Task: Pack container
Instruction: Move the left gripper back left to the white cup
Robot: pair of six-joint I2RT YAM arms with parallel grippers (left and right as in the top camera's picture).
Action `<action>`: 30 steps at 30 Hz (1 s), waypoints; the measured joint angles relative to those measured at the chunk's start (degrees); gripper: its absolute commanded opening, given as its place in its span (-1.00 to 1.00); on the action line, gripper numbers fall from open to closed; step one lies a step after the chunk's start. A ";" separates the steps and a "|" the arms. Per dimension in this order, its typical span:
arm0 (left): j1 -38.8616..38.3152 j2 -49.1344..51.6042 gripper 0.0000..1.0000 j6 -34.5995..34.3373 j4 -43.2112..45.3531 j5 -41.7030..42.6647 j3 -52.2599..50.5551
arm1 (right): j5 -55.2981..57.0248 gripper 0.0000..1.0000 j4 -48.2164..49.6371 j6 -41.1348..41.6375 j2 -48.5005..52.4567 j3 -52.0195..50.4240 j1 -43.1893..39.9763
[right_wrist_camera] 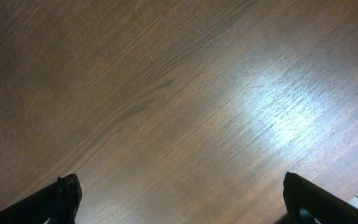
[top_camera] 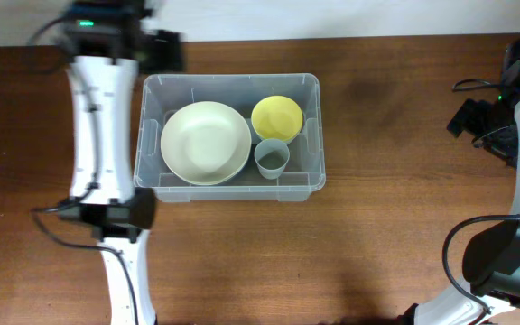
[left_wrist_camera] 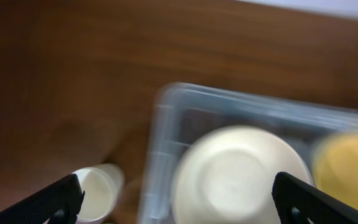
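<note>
Holding a cream bowl (top_camera: 206, 143), yellow bowl (top_camera: 276, 117) and cup (top_camera: 272, 158), the container (top_camera: 228, 83) rests on the table (top_camera: 377, 226); left gripper (left_wrist_camera: 176, 193) by its left end, fingers (left_wrist_camera: 55, 202) wide apart; right gripper (right_wrist_camera: 179, 193) well right of it, fingers (right_wrist_camera: 55, 199) apart too.

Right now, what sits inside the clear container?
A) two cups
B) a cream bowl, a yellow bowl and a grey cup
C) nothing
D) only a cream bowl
B: the overhead view shows the cream bowl, the yellow bowl and the grey cup all within the container walls.
</note>
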 measured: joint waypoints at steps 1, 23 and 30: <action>2.78 0.00 0.99 -2.21 -0.02 -0.07 -0.39 | 0.00 0.98 0.00 -0.02 0.00 0.00 0.00; 21.09 0.04 0.99 -13.44 4.22 5.03 -37.64 | -0.02 0.97 0.00 -0.02 0.00 0.00 0.00; 21.14 0.04 0.99 -14.12 11.47 5.03 -46.84 | 0.00 0.97 0.00 0.02 0.00 0.00 0.00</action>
